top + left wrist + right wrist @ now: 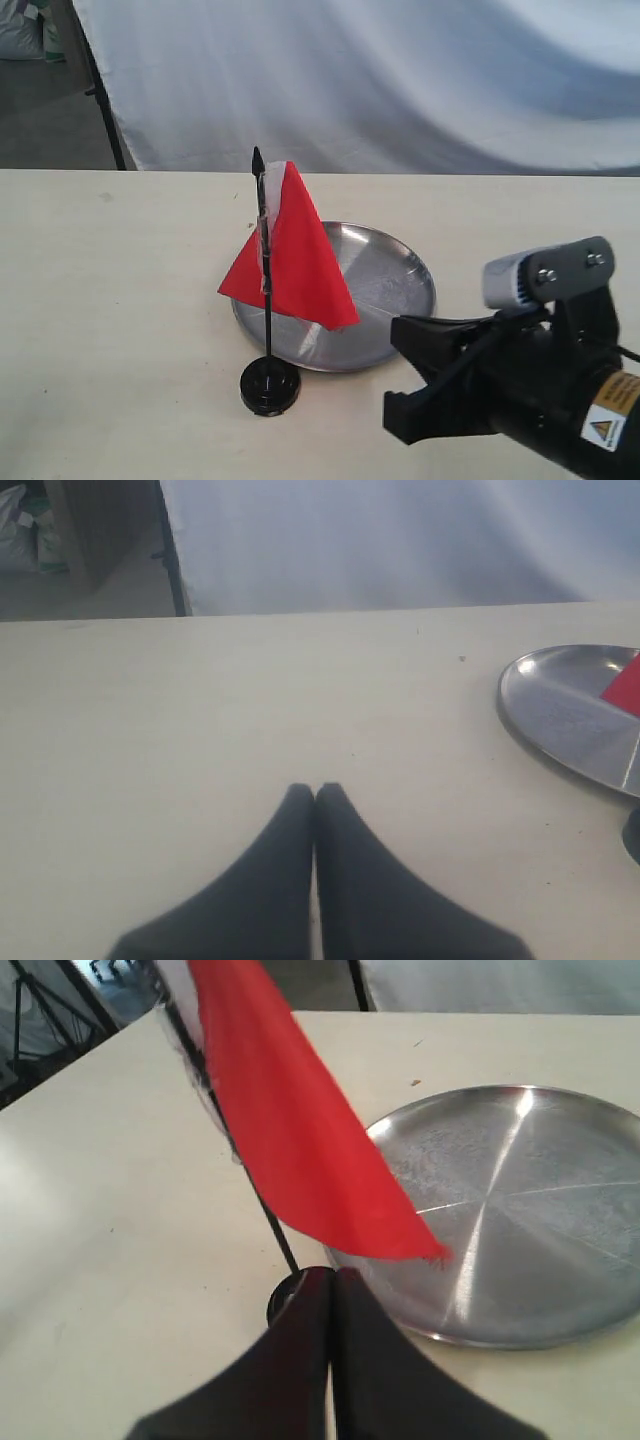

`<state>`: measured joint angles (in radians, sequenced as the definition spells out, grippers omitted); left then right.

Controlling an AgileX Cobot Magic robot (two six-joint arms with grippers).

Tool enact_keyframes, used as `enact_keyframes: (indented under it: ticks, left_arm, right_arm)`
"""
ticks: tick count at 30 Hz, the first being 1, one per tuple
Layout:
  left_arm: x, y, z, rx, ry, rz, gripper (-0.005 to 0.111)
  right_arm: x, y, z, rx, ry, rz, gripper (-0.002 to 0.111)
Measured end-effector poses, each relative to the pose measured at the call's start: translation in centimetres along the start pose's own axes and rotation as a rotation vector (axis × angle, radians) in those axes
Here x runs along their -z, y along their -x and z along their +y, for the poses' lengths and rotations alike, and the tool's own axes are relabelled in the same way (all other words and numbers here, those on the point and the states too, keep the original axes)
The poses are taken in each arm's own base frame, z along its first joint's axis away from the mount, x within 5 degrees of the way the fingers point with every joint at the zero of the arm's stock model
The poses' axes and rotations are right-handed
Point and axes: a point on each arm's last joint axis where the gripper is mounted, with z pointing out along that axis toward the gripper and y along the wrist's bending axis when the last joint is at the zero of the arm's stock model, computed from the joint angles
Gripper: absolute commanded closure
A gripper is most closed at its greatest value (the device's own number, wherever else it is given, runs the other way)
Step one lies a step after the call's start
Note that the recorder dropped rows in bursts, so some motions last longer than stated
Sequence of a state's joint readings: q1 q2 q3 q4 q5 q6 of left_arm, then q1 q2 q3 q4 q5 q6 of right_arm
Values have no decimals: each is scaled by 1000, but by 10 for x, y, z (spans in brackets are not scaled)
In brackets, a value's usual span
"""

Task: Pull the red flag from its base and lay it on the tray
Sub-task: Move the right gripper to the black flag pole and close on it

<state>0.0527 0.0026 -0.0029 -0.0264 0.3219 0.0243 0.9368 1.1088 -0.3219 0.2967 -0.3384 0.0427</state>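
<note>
- Leftmost, the left gripper (315, 790) hovers well above bare table (120, 300), its two black fingers pressed together along a thin seam and holding nothing. It is well apart from the task's things; its wrist view catches only part of the tray, a bit of red cloth and the edge of the base at one side.
- Near the middle, the base (269, 385) sits flat on the table, just beside the tray's near-left rim.
- Rising from the base, the flag (295, 255) stands upright with its pole (267, 320) seated in the centre hole and its pointed tip at the top.
- Along the upper pole runs the white hem (266, 215). The red cloth hangs from it in a slanted fold toward the right and covers part of the tray's left side in the exterior view.
- Next, the tray (390, 290) lies flat on the table behind and to the right of the base, shiny, with nothing resting in it.
- Farthest right, the right gripper (333, 1275) is well above the table and points at the foot of the pole. Its fingers are pressed together and grip nothing.
- Its tips do not touch the base, but they partly hide it in the right wrist view.
</note>
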Motion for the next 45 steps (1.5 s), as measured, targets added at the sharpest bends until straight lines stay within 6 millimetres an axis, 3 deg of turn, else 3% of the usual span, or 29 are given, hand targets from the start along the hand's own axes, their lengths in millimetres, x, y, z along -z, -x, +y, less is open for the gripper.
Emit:
enact_keyframes:
  ticks: [15,19,21,23,24,33,38,45]
  left_arm:
    - [0,0,0,0,0,0,107]
    - [0,0,0,0,0,0,107]
    - [0,0,0,0,0,0,107]
    - [0,0,0,0,0,0,107]
    - [0,0,0,0,0,0,107]
    - [0,0,0,0,0,0,107]
    - [0,0,0,0,0,0,107]
    - [0,0,0,0,0,0,107]
  right_arm:
    - [-53,-39,5,193,36,29,105]
    - [-63,-44,7,241,78,-32,88]
    - [-68,-47,7,248,85,-52,70]
    - [-77,-52,7,247,81,-41,58]
    - [-84,-52,8,237,83,-43,57]
    - [-150,-43,22,213,84,-29,58]
    - [-158,-46,21,203,71,-19,61]
    - [-159,-47,21,200,69,-19,87]
